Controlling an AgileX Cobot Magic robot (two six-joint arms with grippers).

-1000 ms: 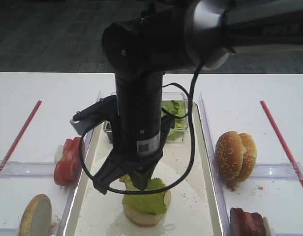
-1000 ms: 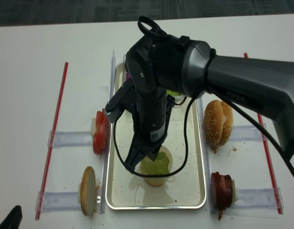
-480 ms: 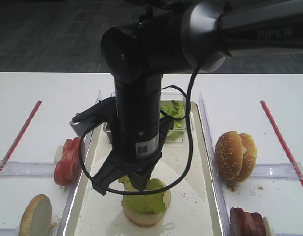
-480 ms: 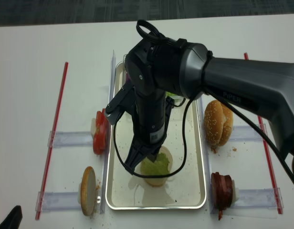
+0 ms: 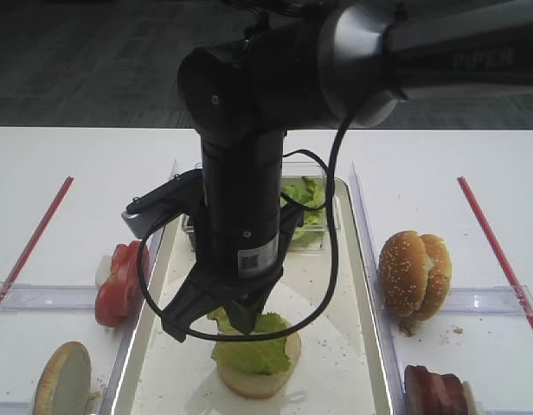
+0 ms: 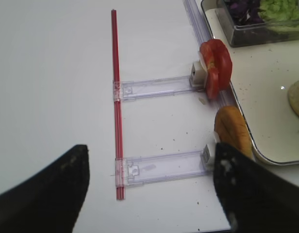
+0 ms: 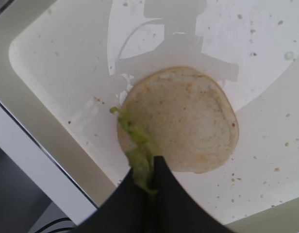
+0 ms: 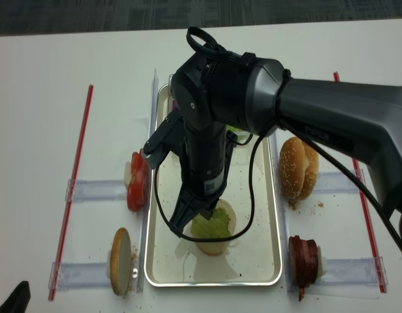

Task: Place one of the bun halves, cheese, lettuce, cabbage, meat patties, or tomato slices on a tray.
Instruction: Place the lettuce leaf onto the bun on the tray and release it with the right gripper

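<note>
right claw (image 7: 148, 180): pinched shut on lettuce (image 7: 138, 151) | bun half (image 7: 188, 121) directly below me on tray (image 7: 47, 131) | lower straight down

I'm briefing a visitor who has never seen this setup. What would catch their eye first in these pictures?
The big dark right arm fills the middle, its hand pinching a lettuce leaf over a bun half lying cut side up on the tray. Next come the colours beside the tray: red tomato slices on its left, and a sesame bun with meat patties on its right.
</note>
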